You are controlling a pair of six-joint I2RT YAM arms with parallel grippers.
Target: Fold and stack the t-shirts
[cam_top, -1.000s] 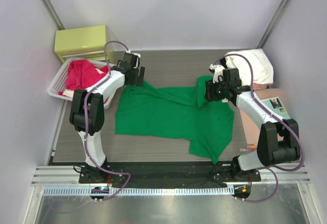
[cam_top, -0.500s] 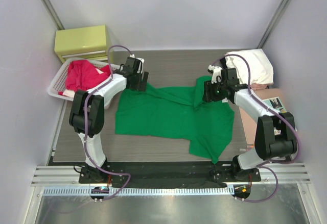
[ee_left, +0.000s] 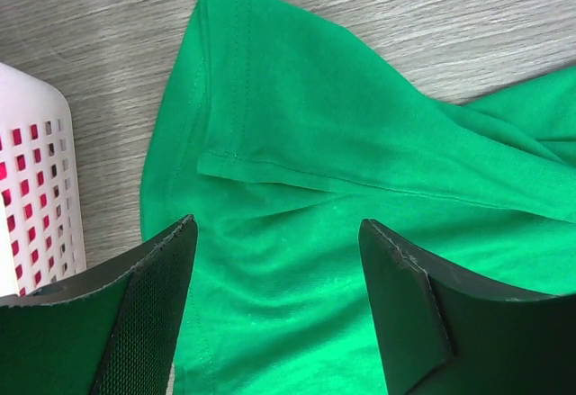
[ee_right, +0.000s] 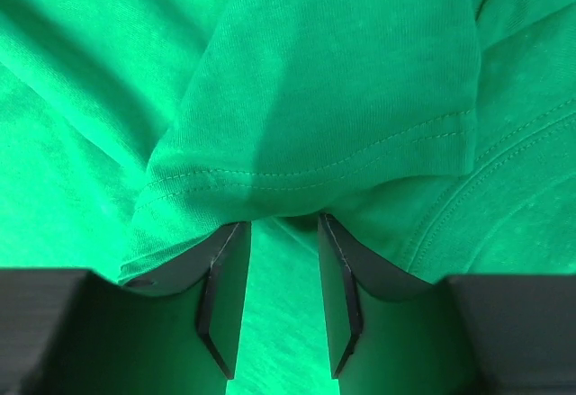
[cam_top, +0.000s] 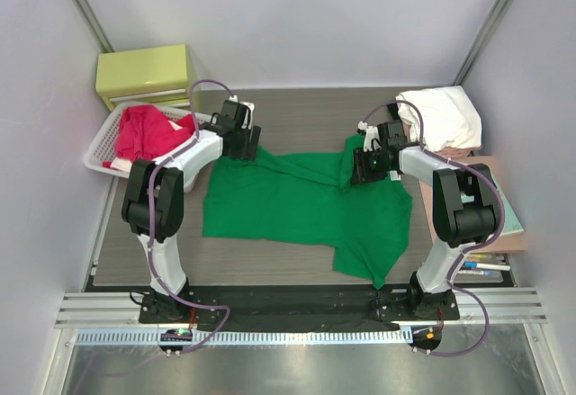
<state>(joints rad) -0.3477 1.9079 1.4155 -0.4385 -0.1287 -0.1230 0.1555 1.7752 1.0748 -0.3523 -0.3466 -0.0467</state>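
Note:
A bright green t-shirt lies spread on the table with its right sleeve folded inward. My left gripper hangs over the shirt's far left hem corner. In the left wrist view my left gripper is wide open, with nothing between its fingers. My right gripper is at the folded sleeve's hem. In the right wrist view my right gripper stands partly open, and the hem lies just beyond its fingertips. Red t-shirts fill the basket. A white t-shirt lies at the far right.
The white slatted basket stands at the left edge, its wall close beside my left gripper. A yellow-green box sits behind it. A brown board with a book and pens lies at the right edge.
My left gripper has shifted slightly right over the hem corner. My right gripper has edged left into the folded sleeve and its jaws have narrowed; the right elbow has swung inward.

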